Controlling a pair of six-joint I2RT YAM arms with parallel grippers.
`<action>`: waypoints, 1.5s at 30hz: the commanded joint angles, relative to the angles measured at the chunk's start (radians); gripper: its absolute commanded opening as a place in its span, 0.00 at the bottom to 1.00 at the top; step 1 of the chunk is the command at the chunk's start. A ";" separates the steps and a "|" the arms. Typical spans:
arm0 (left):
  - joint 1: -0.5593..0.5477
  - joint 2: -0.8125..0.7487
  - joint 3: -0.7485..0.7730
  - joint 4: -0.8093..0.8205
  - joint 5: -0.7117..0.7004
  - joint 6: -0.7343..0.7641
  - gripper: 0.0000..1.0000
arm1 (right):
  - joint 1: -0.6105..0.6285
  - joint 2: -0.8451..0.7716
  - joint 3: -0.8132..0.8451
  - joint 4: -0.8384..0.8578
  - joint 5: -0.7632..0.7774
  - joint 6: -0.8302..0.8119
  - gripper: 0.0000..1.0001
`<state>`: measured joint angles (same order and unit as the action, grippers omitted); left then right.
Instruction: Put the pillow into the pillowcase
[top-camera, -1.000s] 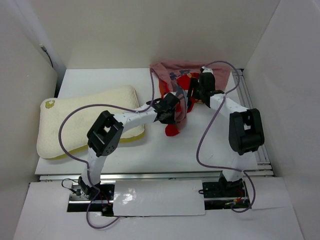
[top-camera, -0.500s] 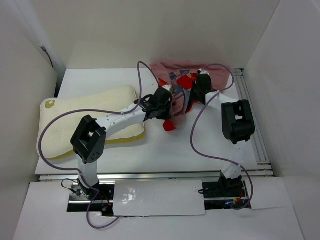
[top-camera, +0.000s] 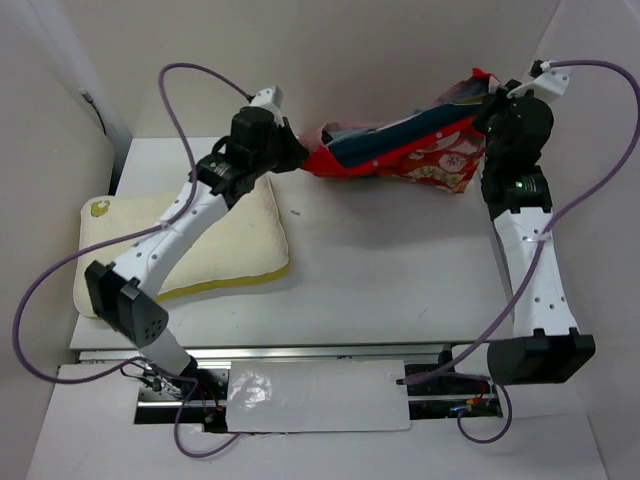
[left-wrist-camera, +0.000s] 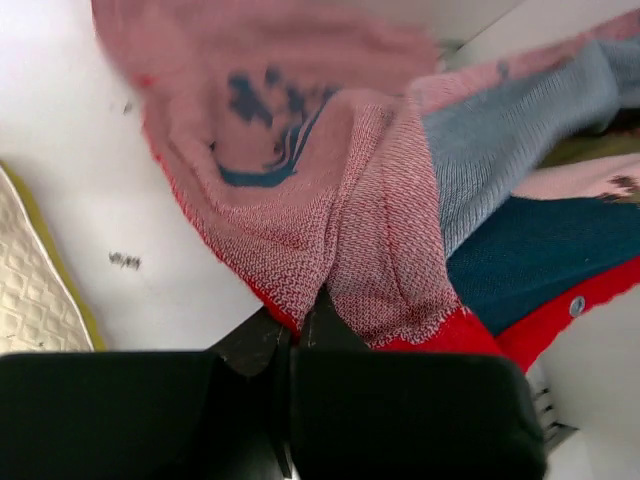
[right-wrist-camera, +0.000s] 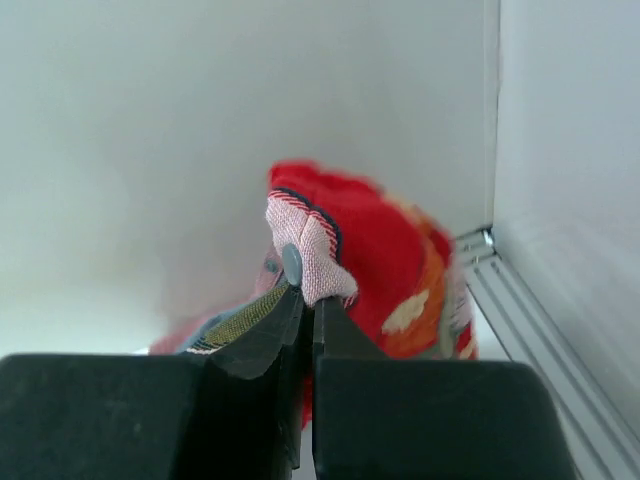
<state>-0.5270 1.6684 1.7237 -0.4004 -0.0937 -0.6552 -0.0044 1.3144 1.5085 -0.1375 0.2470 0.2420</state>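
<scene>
The red pillowcase (top-camera: 400, 155) hangs stretched between my two grippers at the back of the table, its dark blue inside and orange print showing. My left gripper (top-camera: 298, 158) is shut on the left end, where the pink reverse of the pillowcase (left-wrist-camera: 350, 240) fans out from the left gripper (left-wrist-camera: 305, 305). My right gripper (top-camera: 485, 95) holds the right end raised; in the right wrist view the right gripper (right-wrist-camera: 308, 295) pinches a folded corner of the pillowcase (right-wrist-camera: 375, 250) beside a grey button. The cream pillow (top-camera: 165, 245) lies at the left of the table, partly under my left arm.
White walls enclose the table (top-camera: 380, 280) on three sides. A metal rail (top-camera: 520, 300) runs along the right edge, also seen as the rail (right-wrist-camera: 540, 330) in the right wrist view. Purple cables (top-camera: 60, 290) loop off both arms.
Both arms swung apart and reached back, pulling the bunched pillowcase out into a stretched band. The right gripper closed on a corner and lifted it.
</scene>
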 joint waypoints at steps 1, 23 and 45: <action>0.016 -0.136 -0.002 -0.025 -0.044 0.048 0.00 | -0.002 -0.035 0.056 -0.119 0.145 -0.033 0.00; 0.053 0.458 0.799 -0.042 0.208 0.164 0.00 | -0.031 0.633 1.046 -0.296 -0.150 -0.107 0.00; 0.047 0.027 -0.152 0.172 -0.023 0.083 0.20 | 0.185 -0.414 -0.572 -0.068 -0.623 0.229 0.08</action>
<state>-0.5053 1.6867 1.6768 -0.1471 0.0113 -0.5739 0.0769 0.9073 1.1679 -0.1757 -0.2535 0.3809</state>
